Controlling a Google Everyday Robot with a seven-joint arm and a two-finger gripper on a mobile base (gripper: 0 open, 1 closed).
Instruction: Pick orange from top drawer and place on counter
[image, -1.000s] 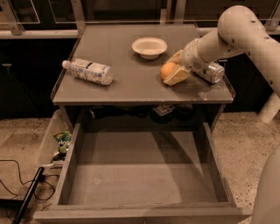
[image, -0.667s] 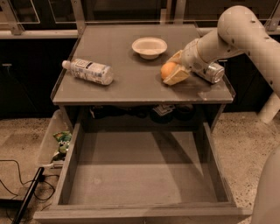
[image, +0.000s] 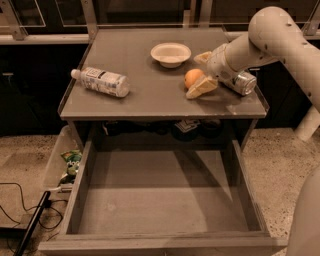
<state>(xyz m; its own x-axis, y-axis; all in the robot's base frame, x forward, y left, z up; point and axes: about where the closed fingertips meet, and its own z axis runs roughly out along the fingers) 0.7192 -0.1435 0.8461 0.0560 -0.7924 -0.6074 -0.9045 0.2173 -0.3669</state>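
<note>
The orange (image: 193, 78) rests on the grey counter (image: 150, 100), right of middle, just in front of the white bowl. My gripper (image: 202, 72) reaches in from the right. It is open, with one pale finger (image: 201, 87) in front of the orange and the other behind it. The orange sits at the fingertips. The top drawer (image: 160, 200) is pulled out below the counter, and its grey floor is bare.
A white bowl (image: 171, 53) stands at the counter's back middle. A plastic bottle (image: 102, 81) lies on the left. A silver can (image: 243, 82) lies under my wrist near the right edge. A pale bin (image: 56, 165) with a green snack bag (image: 71, 162) hangs left of the drawer. Cables lie on the floor.
The orange shows more fully between the fingers than before. It stays in the same place on the counter, and the arm has hardly moved.
</note>
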